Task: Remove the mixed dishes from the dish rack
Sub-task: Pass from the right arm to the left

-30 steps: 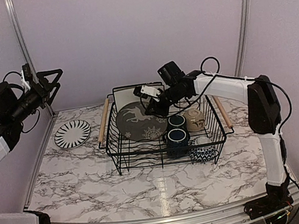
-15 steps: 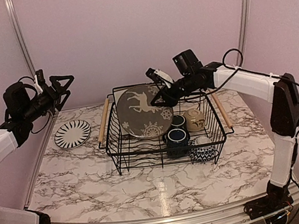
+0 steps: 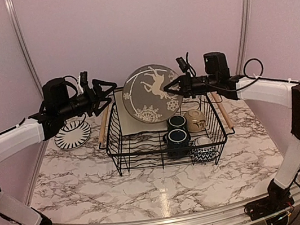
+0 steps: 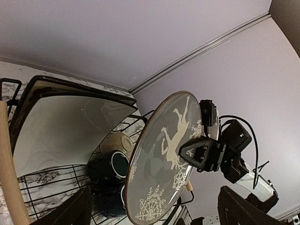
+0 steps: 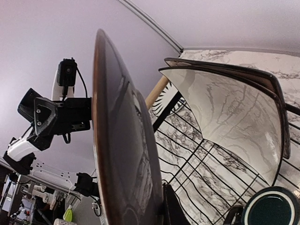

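My right gripper [image 3: 178, 88] is shut on the right rim of the grey deer-pattern plate [image 3: 151, 94] and holds it upright above the dish rack [image 3: 122, 146]. My left gripper [image 3: 109, 92] is open just left of the plate, not touching it. In the left wrist view the plate [image 4: 161, 161] faces the camera between my spread fingers [image 4: 236, 206]. The right wrist view shows it edge-on [image 5: 119, 150]. The rack still holds square cream plates [image 3: 121, 102], two dark blue mugs [image 3: 177, 138], a beige bowl [image 3: 196, 118] and a chevron bowl [image 3: 203, 151].
A black-and-white striped plate [image 3: 72, 134] lies on the marble table [image 3: 151, 189] left of the rack. The rack's wooden handles [image 3: 104, 120] run along its short sides. Metal frame posts [image 3: 21, 47] stand at the back corners.
The right gripper has lifted the deer plate out of the rack and stood it upright. The left arm has swung right and lower, bringing its open gripper near the plate's left edge.
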